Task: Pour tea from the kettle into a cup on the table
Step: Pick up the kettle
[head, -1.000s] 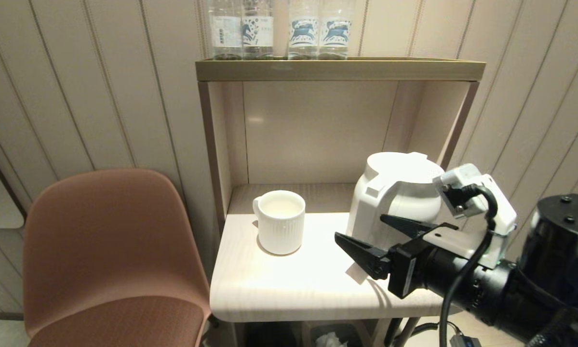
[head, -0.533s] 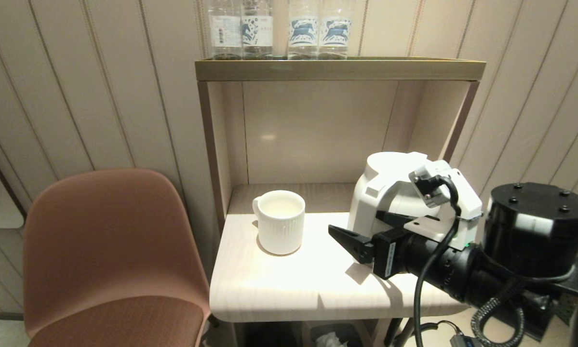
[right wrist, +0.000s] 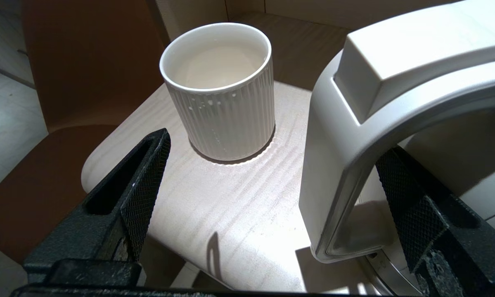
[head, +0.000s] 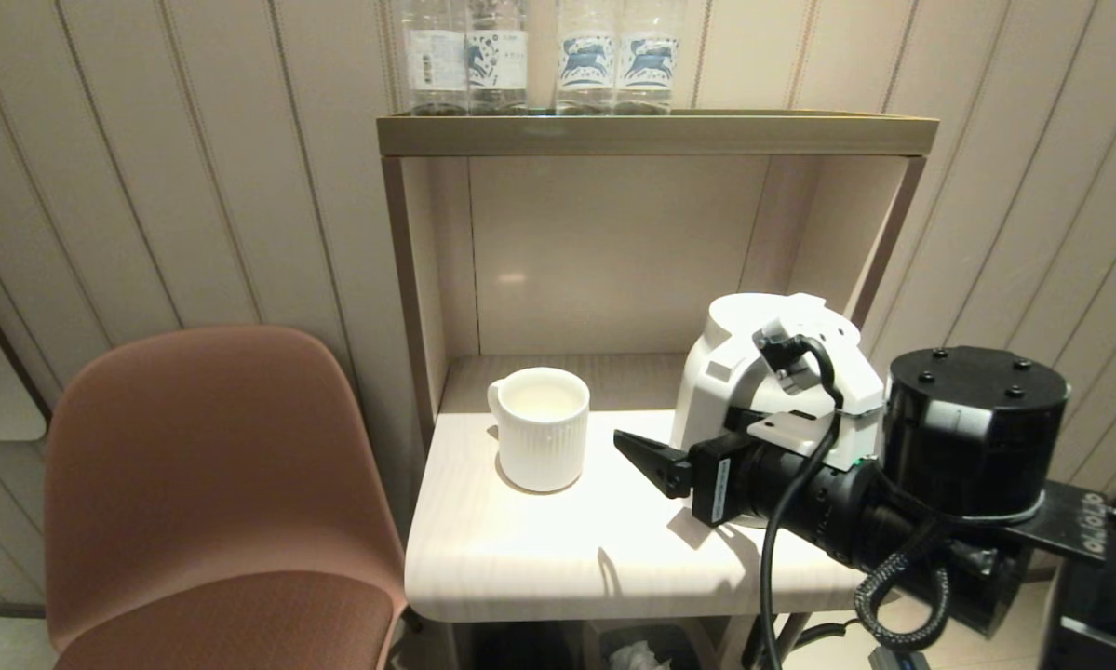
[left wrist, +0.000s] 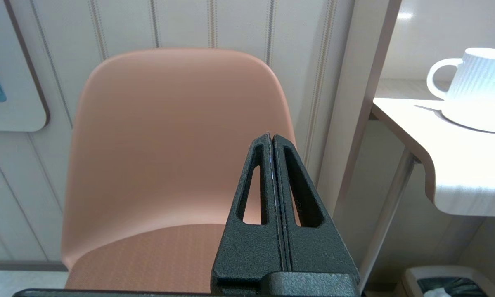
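Observation:
The white kettle stands at the right of the light wood table. The ribbed white cup stands upright to its left, apart from it. My right gripper is open at the kettle's side. In the right wrist view the kettle's loop handle stands between the fingers of my right gripper, close to one finger and far from the other. The cup lies beyond them. My left gripper is shut on nothing, low beside the table and facing the chair.
A brown chair stands left of the table. The shelf unit's top board carries several clear bottles above the cup. A bin sits under the table. The table's front edge is rounded.
My right arm has moved forward and to the left. Its open gripper has slid up to the kettle, so the handle now stands between the fingers. Cup and kettle have not moved.

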Available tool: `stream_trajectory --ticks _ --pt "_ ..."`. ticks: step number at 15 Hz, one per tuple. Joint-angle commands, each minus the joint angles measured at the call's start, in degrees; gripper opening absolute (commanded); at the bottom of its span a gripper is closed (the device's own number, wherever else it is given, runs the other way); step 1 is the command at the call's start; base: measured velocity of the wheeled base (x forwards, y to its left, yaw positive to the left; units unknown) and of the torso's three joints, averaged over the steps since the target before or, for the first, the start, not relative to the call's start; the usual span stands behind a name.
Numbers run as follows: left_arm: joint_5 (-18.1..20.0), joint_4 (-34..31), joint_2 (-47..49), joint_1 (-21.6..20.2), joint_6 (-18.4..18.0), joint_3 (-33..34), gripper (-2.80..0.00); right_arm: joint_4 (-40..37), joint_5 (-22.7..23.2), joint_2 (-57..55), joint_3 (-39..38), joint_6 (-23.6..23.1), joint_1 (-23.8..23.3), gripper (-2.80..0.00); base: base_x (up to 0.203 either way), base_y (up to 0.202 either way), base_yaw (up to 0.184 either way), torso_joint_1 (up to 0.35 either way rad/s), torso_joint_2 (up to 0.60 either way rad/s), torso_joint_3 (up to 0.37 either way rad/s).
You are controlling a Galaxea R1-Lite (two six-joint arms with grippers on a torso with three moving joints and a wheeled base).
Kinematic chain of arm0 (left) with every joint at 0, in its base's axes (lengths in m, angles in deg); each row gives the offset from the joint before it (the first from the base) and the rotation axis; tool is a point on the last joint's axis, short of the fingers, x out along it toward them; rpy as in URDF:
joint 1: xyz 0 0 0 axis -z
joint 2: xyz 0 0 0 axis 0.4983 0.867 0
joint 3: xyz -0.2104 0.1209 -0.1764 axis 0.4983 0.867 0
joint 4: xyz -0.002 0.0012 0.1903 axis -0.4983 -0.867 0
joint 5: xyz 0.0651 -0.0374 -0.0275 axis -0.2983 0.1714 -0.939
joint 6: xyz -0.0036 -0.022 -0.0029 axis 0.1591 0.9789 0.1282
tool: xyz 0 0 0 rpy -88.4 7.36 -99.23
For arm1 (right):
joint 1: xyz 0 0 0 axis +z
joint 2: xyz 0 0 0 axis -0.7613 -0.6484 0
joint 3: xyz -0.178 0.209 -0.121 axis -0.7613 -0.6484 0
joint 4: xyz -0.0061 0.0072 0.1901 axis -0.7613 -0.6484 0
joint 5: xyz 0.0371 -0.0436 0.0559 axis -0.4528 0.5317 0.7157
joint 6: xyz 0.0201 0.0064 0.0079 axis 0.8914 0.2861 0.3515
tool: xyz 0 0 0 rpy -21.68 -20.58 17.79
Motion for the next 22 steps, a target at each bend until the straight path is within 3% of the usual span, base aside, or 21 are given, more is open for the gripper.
stream_trajectory --ticks 1,22 --pt "0.0 0.1 0.0 0.0 0.0 0.0 -2.80 0.3 0.0 -1.0 0.7 0.0 0.1 0.00 0.000 0.000 0.000 0.000 0.00 0.000" --pt "0.0 0.1 0.0 0.0 0.0 0.0 -2.80 0.3 -0.2 -3.9 4.2 -0.3 -0.5 0.00 0.000 0.000 0.000 0.000 0.00 0.000"
